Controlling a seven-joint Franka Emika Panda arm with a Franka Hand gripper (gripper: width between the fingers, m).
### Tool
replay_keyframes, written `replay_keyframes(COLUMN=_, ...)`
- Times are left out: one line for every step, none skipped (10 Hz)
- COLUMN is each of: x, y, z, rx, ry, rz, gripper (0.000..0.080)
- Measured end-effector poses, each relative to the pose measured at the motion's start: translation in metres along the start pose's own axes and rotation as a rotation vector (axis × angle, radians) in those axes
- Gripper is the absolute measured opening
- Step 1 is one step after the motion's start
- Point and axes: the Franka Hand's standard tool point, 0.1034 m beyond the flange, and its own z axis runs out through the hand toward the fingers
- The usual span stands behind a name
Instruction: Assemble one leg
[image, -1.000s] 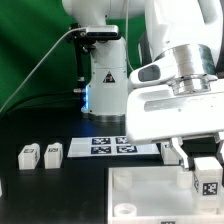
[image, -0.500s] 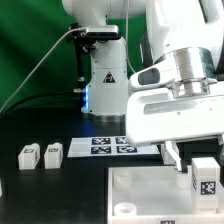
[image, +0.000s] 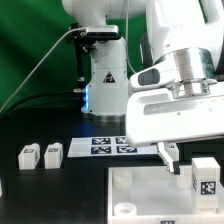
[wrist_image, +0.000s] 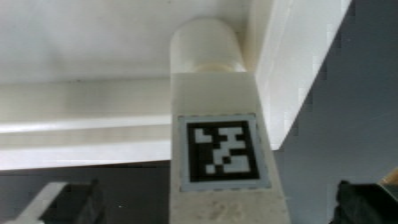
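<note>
A white leg (image: 206, 178) with a black-and-white tag stands upright at the corner of the large white tray-like piece (image: 140, 190), at the exterior view's right. My gripper (image: 200, 152) hangs just above and around it, jaws open. One dark finger (image: 168, 156) shows clear of the leg; the other is out of frame. In the wrist view the leg (wrist_image: 217, 120) runs up the middle between my gripper's (wrist_image: 214, 205) two fingers (wrist_image: 63, 202), with a gap on each side. Its far end meets the tray (wrist_image: 89, 100).
Two more legs (image: 29, 155) (image: 53, 152) lie on the black table at the exterior view's left. The marker board (image: 108, 148) lies behind the tray. The robot's base (image: 105, 75) and a green backdrop stand at the back.
My fingers have spread apart and let go of the leg. The visible finger moved toward the exterior view's left. The leg stays standing at the tray's corner.
</note>
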Motion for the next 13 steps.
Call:
replay_keyframes(x=0.0, y=0.0, z=0.0, rx=0.0, ry=0.0, rz=0.0, gripper=0.0648)
replay_keyframes(x=0.0, y=0.0, z=0.0, rx=0.0, ry=0.0, rz=0.0, gripper=0.0648)
replay_keyframes(x=0.0, y=0.0, z=0.0, rx=0.0, ry=-0.001, rz=0.0, gripper=0.0648)
replay_keyframes(x=0.0, y=0.0, z=0.0, rx=0.0, ry=-0.001, rz=0.0, gripper=0.0648)
replay_keyframes(x=-0.001, y=0.0, z=0.0, rx=0.0, ry=-0.003, rz=0.0, gripper=0.0648)
replay_keyframes(x=-0.004, y=-0.001, z=0.002, rx=0.006, ry=-0.049, rz=0.002, gripper=0.0648)
replay_keyframes(x=0.006, y=0.002, z=-0.001, rx=0.01, ry=-0.087, rz=0.011, gripper=0.0648)
replay_keyframes(x=0.005, y=0.002, z=0.001, rx=0.017, ry=-0.149, rz=0.018, gripper=0.0648)
replay_keyframes(x=0.005, y=-0.002, z=0.003, rx=0.038, ry=-0.279, rz=0.025, gripper=0.0648)
replay_keyframes(x=0.009, y=-0.001, z=0.003, rx=0.051, ry=-0.379, rz=0.032, gripper=0.0648)
replay_keyframes(x=0.006, y=0.0, z=0.001, rx=0.062, ry=-0.474, rz=0.038, gripper=0.0648)
replay_keyframes(x=0.005, y=0.001, z=-0.001, rx=0.076, ry=-0.597, rz=0.046, gripper=0.0648)
replay_keyframes(x=0.01, y=-0.001, z=0.001, rx=0.075, ry=-0.668, rz=0.044, gripper=0.0648)
